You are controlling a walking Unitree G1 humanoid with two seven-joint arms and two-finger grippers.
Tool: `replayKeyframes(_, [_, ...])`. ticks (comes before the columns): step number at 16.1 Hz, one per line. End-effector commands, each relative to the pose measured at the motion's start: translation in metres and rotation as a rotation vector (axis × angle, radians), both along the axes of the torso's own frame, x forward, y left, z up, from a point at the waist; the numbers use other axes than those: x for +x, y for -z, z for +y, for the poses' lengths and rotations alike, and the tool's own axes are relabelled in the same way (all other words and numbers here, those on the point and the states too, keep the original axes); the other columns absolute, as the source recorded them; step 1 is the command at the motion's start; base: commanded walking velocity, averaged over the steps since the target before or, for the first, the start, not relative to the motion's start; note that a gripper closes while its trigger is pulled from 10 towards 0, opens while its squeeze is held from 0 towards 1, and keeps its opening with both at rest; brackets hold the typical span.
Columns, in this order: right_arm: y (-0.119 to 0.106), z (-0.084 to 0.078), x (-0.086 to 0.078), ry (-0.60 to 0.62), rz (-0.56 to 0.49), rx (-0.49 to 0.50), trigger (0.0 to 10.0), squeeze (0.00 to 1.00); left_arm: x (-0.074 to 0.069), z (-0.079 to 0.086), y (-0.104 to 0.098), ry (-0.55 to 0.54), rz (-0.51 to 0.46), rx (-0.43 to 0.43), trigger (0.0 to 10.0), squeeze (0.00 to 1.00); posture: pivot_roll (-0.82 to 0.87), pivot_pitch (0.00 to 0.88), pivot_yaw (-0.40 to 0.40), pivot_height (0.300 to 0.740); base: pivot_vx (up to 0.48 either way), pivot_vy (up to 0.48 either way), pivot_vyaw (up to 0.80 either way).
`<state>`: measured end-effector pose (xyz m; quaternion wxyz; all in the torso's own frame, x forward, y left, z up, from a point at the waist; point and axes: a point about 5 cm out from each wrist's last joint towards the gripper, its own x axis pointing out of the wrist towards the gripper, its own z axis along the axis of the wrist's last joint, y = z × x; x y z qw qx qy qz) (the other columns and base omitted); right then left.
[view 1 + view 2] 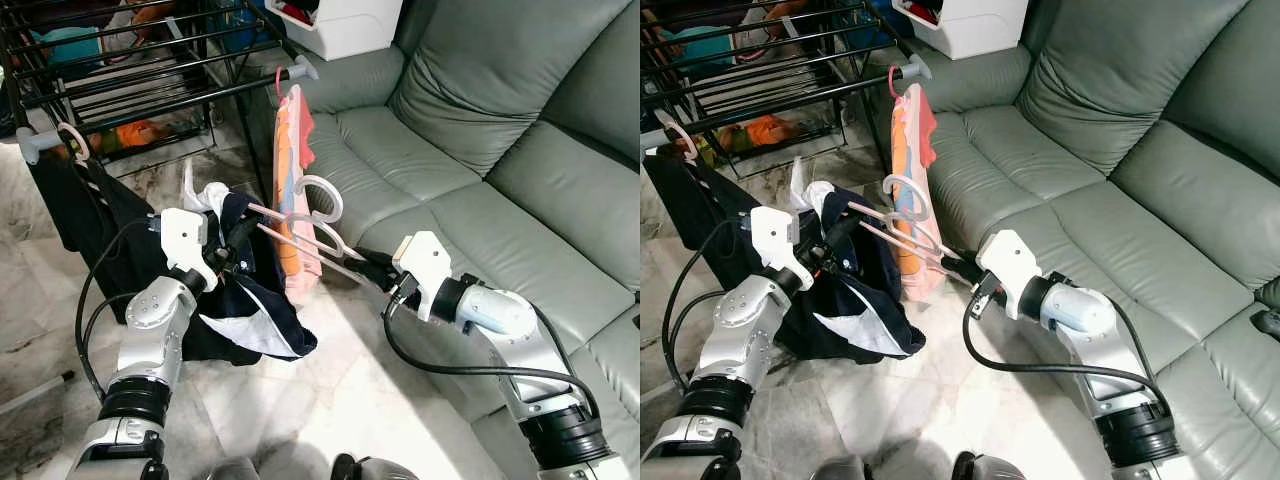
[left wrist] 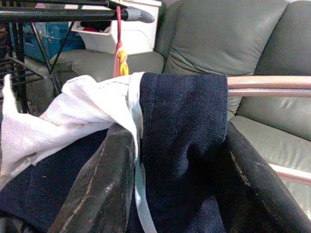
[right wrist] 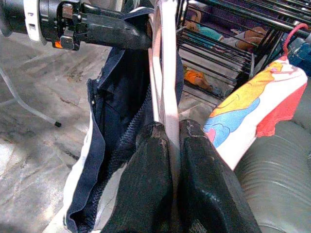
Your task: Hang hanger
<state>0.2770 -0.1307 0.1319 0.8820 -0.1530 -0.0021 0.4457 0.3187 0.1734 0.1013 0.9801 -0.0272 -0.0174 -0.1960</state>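
Navy cloth with a white lining hangs off the hanger [image 1: 300,235], which I have stretched between both arms in front of the grey sofa [image 1: 480,130]. My left end effector [image 1: 222,258] is open around the garment [image 2: 180,141] on one shoulder of the hanger; my right end effector [image 1: 362,268] is pinched tight on the pale bar at the other end. The hook [image 1: 322,190] curls up midway, just beside the pink shirt [image 1: 292,190] already hung on the drying rack [image 1: 150,80]. I judge the hanger stiff and light, the garment soft and prone to sliding off. Holding near both ends would steady it; the hook has to lift to the rail.
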Motion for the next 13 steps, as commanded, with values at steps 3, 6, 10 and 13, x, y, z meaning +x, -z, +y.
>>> replayKeyframes(3, [0.0, -0.001, 0.008, 0.071, -0.034, -0.025, 10.0, 0.0, 0.002, -0.003, -0.004, 0.019, -0.032, 0.049, 0.0, 0.0, -0.07, 0.009, -0.006, 0.74, 0.0, 0.0, 0.0])
replayKeyframes(6, [0.01, -0.002, 0.01, 0.124, 0.016, -0.035, 10.0, 0.0, 0.004, -0.007, -0.01, 0.024, -0.066, 0.064, 0.0, 0.0, -0.07, 0.009, -0.006, 0.74, 0.0, 0.0, 0.0])
replayKeyframes(10, [0.013, 0.001, 0.017, 0.188, 0.042, 0.013, 10.0, 0.0, 0.001, -0.018, -0.015, 0.062, -0.096, 0.057, 0.0, 0.0, -0.07, 0.015, -0.008, 0.74, 0.0, 0.0, 0.0])
replayKeyframes(13, [0.014, 0.002, 0.023, 0.254, 0.089, 0.077, 10.0, 0.0, -0.003, -0.034, -0.023, 0.132, -0.124, 0.009, 0.0, 0.0, -0.06, 0.016, -0.011, 0.74, 0.0, 0.0, 0.0])
